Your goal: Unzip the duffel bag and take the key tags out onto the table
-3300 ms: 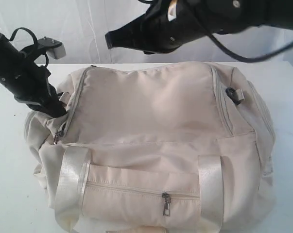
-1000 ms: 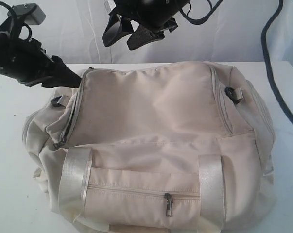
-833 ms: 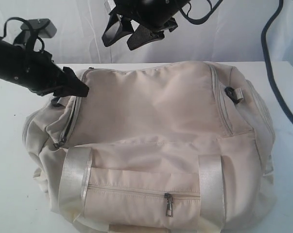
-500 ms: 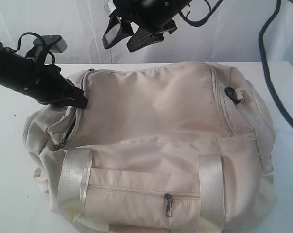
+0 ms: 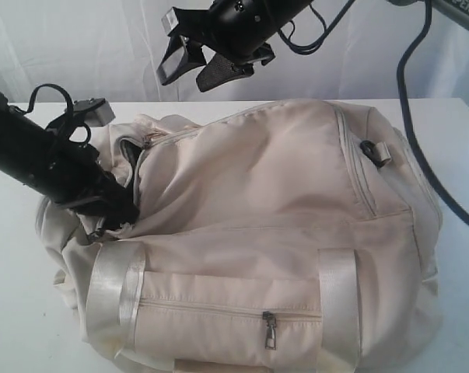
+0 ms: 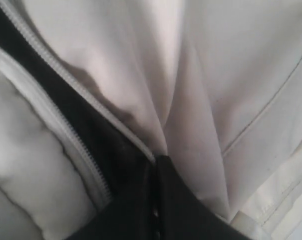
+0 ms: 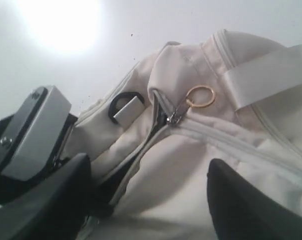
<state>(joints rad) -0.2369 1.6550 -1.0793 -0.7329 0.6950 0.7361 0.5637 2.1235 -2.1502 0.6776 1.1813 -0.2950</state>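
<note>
Two grippers: your left gripper (image 5: 121, 211), mid-left, is closed against the floppy cream-white fabric duffel bag (image 5: 281, 202), hold unclear; right gripper (image 5: 191, 76), top, is partly open; pinch the metal zipper pull (image 7: 174, 119).

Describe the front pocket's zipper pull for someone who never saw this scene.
A cream duffel bag lies on the white table. Between its two shiny front straps runs a pocket zipper. The pull is the only dark metal tab there.

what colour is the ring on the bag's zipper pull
Gold; the ring on the duffel bag shows best in the right wrist view.
</note>
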